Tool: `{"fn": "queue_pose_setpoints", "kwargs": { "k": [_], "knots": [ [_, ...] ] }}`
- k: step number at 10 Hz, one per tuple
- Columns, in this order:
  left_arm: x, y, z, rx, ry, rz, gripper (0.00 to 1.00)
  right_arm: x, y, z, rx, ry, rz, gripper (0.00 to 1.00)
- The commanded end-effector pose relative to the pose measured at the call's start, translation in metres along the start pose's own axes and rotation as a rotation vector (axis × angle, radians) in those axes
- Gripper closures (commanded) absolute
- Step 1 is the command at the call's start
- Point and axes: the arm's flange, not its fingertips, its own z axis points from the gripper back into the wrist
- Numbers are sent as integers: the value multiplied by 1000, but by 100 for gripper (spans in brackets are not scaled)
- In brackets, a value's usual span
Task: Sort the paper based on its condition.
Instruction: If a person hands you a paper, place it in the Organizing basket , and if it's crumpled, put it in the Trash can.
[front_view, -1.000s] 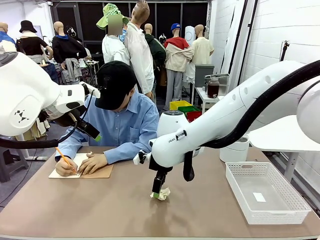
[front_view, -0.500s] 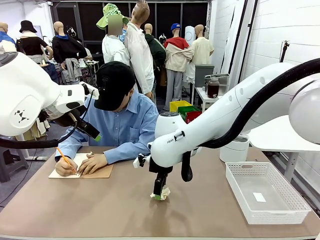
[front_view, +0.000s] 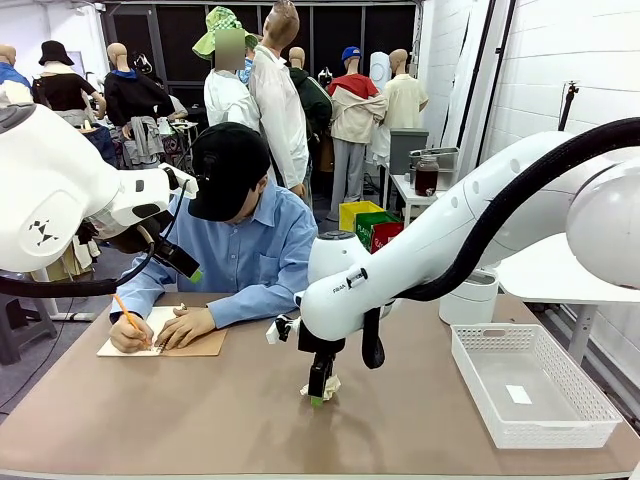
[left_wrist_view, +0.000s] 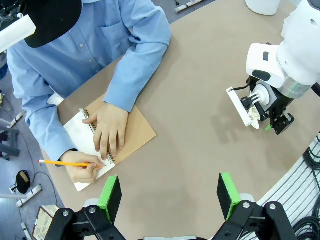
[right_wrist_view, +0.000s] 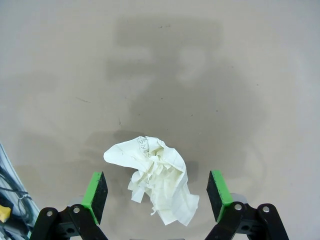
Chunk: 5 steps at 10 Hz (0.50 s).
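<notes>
A crumpled ball of white paper (right_wrist_view: 156, 179) lies on the brown table (front_view: 200, 420), near its middle (front_view: 329, 384). My right gripper (right_wrist_view: 156, 194) is open and hangs low over the ball, one green pad (right_wrist_view: 95, 196) on each side of it and clear of it. From the front the right gripper (front_view: 316, 392) is almost down at the table. My left gripper (left_wrist_view: 170, 195) is open and empty, high above the table's left half. The person is writing with a pencil (left_wrist_view: 65, 163) on the open page of a spiral notebook (left_wrist_view: 132, 135).
A white plastic basket (front_view: 560, 425) stands at the right of the table with a small white scrap inside. A white round container (front_view: 470, 300) sits behind it. The person's arms and the notebook (front_view: 195, 345) take up the far left of the table.
My right gripper has come down a little over the crumpled paper, still open. The left arm has stayed still and the person goes on writing.
</notes>
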Motion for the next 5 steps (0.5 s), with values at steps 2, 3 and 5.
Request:
{"fn": "queue_pose_setpoints", "kwargs": {
  "k": [2, 3, 5],
  "knots": [
    [0, 1, 0, -1, -1, 2, 0, 7, -3, 1, -15, 31, -6, 31],
    [0, 1, 0, -1, -1, 2, 0, 7, -3, 0, -10, 29, -6, 31],
    [0, 1, 0, -1, -1, 2, 0, 8, -4, -1, -12, 38, -6, 49]
  ]
}}
